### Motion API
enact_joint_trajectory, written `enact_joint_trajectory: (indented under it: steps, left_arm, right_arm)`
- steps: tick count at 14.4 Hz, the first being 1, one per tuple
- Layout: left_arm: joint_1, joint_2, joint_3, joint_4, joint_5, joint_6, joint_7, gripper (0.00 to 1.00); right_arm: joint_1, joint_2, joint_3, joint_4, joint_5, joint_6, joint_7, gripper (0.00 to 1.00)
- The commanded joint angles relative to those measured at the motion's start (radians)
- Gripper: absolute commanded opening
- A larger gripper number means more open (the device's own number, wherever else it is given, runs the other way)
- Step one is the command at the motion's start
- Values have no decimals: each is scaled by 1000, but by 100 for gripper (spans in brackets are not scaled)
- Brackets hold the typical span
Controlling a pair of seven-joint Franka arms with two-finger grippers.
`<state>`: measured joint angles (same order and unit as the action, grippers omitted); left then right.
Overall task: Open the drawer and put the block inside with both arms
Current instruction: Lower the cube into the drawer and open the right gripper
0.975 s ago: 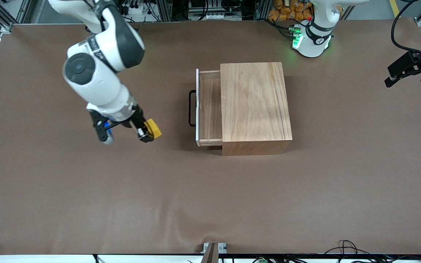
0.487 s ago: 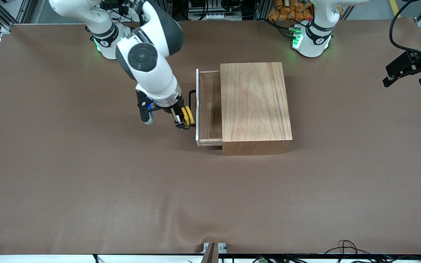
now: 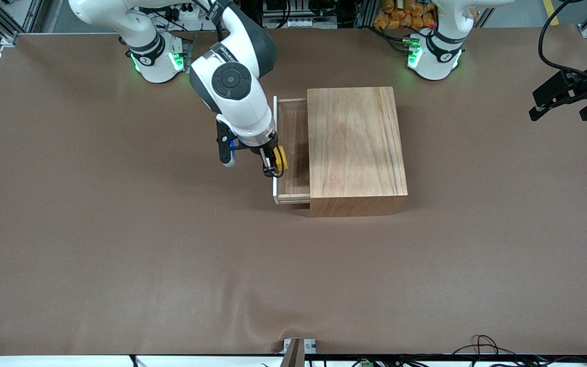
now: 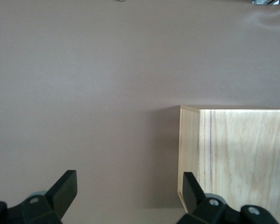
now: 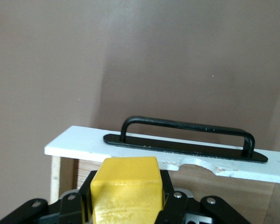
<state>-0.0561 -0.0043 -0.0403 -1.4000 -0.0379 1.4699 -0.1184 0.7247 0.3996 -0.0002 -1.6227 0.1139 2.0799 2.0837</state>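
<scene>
- The wooden box (image 3: 357, 148) is seen on the brown table cover (image 3: 120, 255), with the drawer (image 3: 293, 153) pulled out toward the right arm's end of the table.
- The drawer's white front edge (image 5: 158, 151) and black wire loop handle (image 5: 186, 133) are shown close under the right wrist camera; in the front view the handle is hidden by the right arm.
- The yellow block (image 3: 281, 158) is pinched between the fingers of the right gripper (image 3: 273, 165), which is held over the drawer's front edge.
- The left gripper (image 3: 568, 99) is kept aside over the table cover at the left arm's end, well apart from the box, its fingers (image 4: 65, 186) spread with nothing between them.
- Half a second earlier the block was held just outside the handle; it has since been carried over the drawer's front edge.
</scene>
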Motion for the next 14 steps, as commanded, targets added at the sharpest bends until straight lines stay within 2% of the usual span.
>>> enact_joint_trajectory:
  steps: [1,7,11,14]
  left_arm:
    - [4,-17,-6,-19,-17,1,10,100]
    - [4,-13,-15,-20,-17,1,2,100]
    - [4,-13,-32,-22,-17,1,-7,100]
    - [4,-13,-32,-24,-17,0,-9,100]
  right_arm:
    - [41,44,-11,27,7,5,56,0]
    - [76,64,-11,27,9,6,98,0]
    - [88,102,-11,27,9,81,139,0]
    - [102,110,-11,26,7,88,139,0]
